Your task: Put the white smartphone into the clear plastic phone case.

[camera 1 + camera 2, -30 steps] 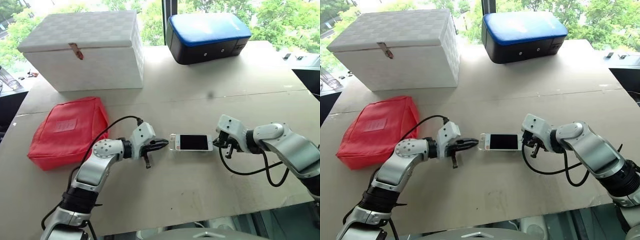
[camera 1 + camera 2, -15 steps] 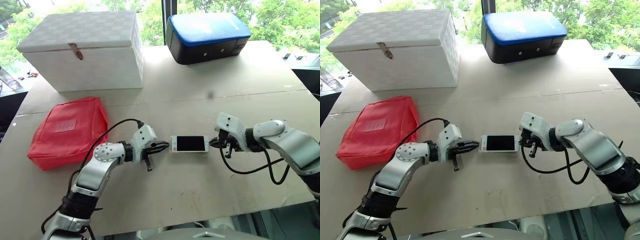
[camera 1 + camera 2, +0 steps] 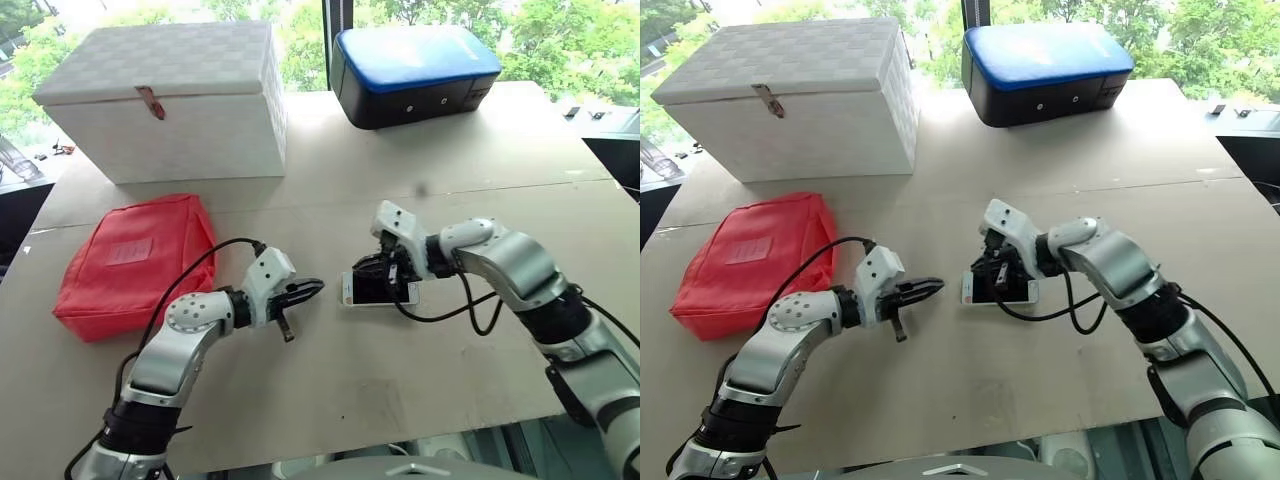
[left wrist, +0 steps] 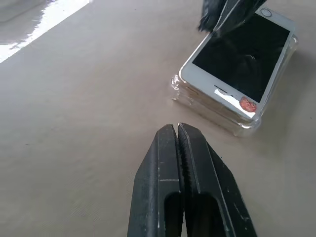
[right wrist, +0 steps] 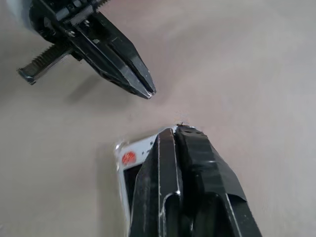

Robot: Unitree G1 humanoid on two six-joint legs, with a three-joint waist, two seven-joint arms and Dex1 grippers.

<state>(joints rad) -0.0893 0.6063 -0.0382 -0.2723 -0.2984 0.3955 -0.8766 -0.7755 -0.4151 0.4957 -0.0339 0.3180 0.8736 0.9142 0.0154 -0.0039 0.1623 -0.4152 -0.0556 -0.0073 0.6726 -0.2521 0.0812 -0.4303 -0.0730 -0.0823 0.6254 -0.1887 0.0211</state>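
Left gripper (image 3: 312,288): black two-finger tool at near centre-left, fingers pressed together, holding nothing, tip just left of the phone and apart from it.
Right gripper (image 3: 985,277): black two-finger tool over the phone, fingers pressed together, pinching nothing; the tip sits at the phone's screen, and contact cannot be confirmed.
Task items, place: the white smartphone (image 4: 241,59), flat and rectangular with a black screen, lies face-up on the clear plastic phone case (image 4: 215,110) at the centre of the beige tabletop (image 3: 400,400).
Task items, appearance: white bezels, rounded corners, round home button at the right end, a small red round sticker on the left-end bezel. The case is a glossy see-through shell, its rim showing beyond the phone's left end and near edge. The phone seems to ride above the rim, so it is probably not fully seated.
Risk, sliding: an off-centre push may skid phone and case together, since nothing braces the left end.
Risk, tipping: pressure on one end may lift the other out of the rim.
Far objects: red fabric pouch (image 3: 135,260) at left; white woven lidded box (image 3: 170,95) and blue-topped black case (image 3: 415,72) at the far edge, well apart.
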